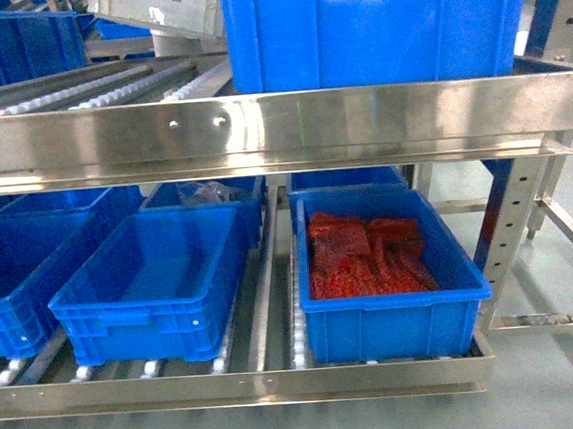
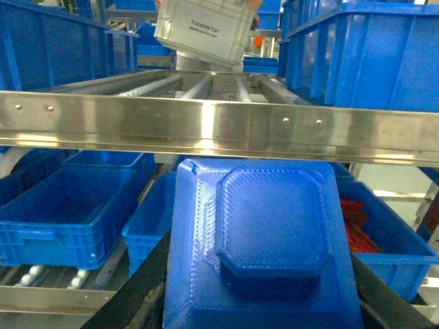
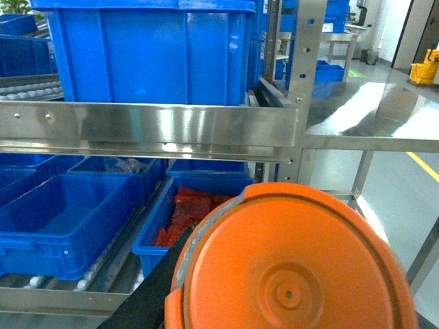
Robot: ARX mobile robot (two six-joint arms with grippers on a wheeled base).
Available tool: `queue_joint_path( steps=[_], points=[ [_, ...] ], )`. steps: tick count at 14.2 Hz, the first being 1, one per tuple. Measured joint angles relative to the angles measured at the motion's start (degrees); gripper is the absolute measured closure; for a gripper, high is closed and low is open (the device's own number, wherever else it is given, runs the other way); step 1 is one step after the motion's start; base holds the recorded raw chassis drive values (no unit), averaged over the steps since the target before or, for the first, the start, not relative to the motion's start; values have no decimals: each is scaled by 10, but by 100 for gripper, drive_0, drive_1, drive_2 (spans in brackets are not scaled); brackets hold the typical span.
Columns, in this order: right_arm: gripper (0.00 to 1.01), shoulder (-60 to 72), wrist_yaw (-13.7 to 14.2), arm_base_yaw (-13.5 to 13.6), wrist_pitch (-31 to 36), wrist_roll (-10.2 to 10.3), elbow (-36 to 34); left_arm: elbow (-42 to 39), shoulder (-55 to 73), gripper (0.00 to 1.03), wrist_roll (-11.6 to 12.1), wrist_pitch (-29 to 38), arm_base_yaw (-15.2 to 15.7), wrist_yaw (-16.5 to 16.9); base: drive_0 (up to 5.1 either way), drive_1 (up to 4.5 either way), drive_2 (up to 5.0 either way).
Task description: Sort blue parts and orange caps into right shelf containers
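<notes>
Right wrist-mounted view: orange cap (image 3: 291,264) fills the lower middle and right of the frame, apparently grasped by the right end effector; carry it forward-left and low, clearing the steel shelf rail (image 3: 147,123).

Left end effector appears to grasp a blue part (image 2: 264,253).

A stainless roller shelf (image 1: 259,127) stands ahead of both tools. A tall blue crate (image 1: 370,21) and a grey labelled box (image 1: 158,7) sit on its upper level; below, blue crates (image 1: 152,286), the rightmost one (image 1: 396,315) holding red parts (image 1: 365,253).
</notes>
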Motion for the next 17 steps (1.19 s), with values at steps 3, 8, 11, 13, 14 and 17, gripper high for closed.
queue_joint_path(
  steps=[3,8,11,13,14,17],
  points=[
    [58,0,0,0,1,0,0,0,0,59,0,0,0,0,-506,239,239],
    [58,0,0,0,0,0,0,0,0,59,0,1,0,0,-499,246,246],
    [58,0,0,0,1,0,0,0,0,59,0,0,0,-1,-495,250,250],
    [58,0,0,0,2,0,0,0,0,59,0,0,0,-1,-501,245,245],
    [58,0,1,0,1,0,0,0,0,59,0,1,0,0,-494,251,251],
    [58,0,0,0,2,0,0,0,0,59,0,1,0,0,-495,250,250]
  ],
)
